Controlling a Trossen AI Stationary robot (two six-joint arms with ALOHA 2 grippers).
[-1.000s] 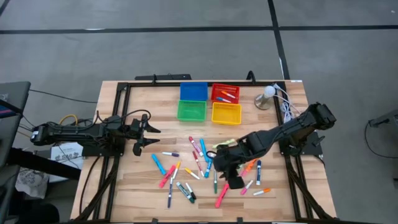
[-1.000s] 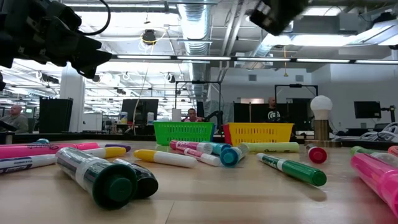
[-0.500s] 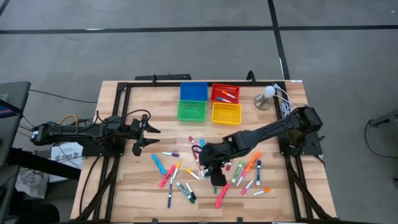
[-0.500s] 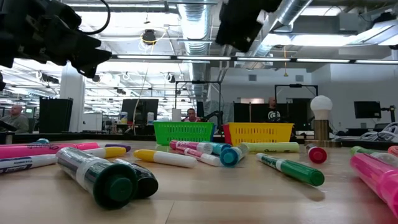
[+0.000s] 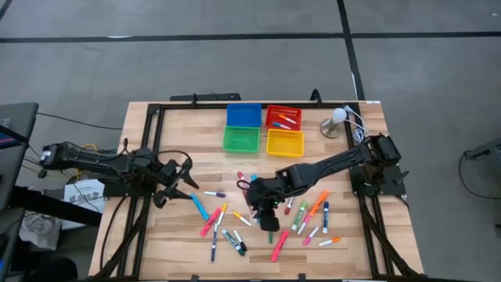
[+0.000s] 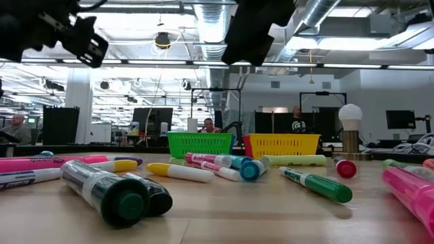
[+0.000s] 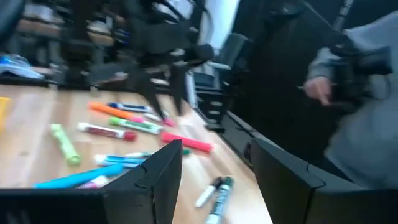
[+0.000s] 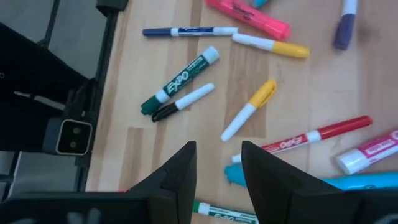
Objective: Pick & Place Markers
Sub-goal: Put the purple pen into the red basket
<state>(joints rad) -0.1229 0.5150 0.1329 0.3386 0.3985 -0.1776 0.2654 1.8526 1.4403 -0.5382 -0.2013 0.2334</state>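
Note:
Several markers [image 5: 235, 218] in many colours lie scattered flat on the wooden table's middle and near part; in the low view they show as markers [image 6: 317, 184] lying on their sides. My right gripper [image 5: 263, 208] hangs open above the middle of the scatter, slanting down. In its wrist view the right gripper [image 8: 217, 171] has nothing between its fingers; a yellow-capped white marker [image 8: 249, 111] and a red one [image 8: 317, 135] lie just beyond the tips. My left gripper [image 5: 174, 186] stands open near the table's left edge, level, well above the table, and holds nothing [image 7: 217, 180].
Four small bins stand at the far middle: blue [image 5: 243, 115], red [image 5: 283, 117] with a few markers inside, green [image 5: 240, 139], yellow [image 5: 284, 142]. A white ball on a stand [image 5: 337, 117] with cables sits at the far right. A person [image 7: 360, 106] shows beyond the table.
My right gripper has gone toward the table's left edge and a little down, from the right part of the scatter to its middle. My left gripper has swung toward the near edge, rising a little and turning. No marker has moved.

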